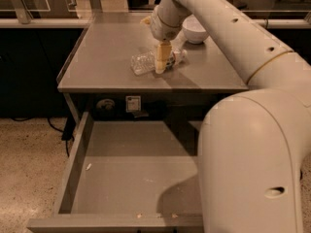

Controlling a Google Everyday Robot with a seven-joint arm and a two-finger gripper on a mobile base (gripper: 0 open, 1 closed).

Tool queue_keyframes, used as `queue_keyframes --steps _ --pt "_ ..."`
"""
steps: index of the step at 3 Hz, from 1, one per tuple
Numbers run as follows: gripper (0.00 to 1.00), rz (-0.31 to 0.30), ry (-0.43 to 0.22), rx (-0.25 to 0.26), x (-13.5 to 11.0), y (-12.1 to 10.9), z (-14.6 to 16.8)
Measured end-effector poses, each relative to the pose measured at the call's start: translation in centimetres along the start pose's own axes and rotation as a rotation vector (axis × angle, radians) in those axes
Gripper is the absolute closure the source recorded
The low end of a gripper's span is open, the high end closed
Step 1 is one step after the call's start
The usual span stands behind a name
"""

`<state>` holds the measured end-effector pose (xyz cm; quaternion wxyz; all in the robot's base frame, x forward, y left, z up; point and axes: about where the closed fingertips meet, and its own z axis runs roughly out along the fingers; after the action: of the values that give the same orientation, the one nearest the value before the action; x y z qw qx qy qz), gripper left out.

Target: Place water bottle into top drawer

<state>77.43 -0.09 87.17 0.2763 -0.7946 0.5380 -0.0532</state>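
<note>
Grey bench (107,67) carries the water bottle (143,63), lying on its side near the middle. My gripper (163,58) is down over the bottle's middle; whether it grips the bottle I cannot tell. Round and ribbed, the bottle could roll or squirt free under a loose pinch, toward the bowl (195,30) at one o'clock or off the front edge. The top drawer (121,178) stands open at six o'clock, bare and roomy, though my arm (252,169) crowds its three o'clock side.

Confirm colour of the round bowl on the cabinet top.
White round bowl, camera view; gripper at clear plastic bottle.
</note>
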Motion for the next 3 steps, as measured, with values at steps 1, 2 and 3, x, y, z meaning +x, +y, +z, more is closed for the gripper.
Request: queue_keyframes --steps 1,2,3 --pt "0.0 0.006 -0.001 -0.003 0.1 0.0 0.1" --pt "0.0 0.052 0.002 -0.074 0.3 1.1 0.7" --pt "0.0 0.142 -0.004 -0.199 0.4 2.8 1.3"
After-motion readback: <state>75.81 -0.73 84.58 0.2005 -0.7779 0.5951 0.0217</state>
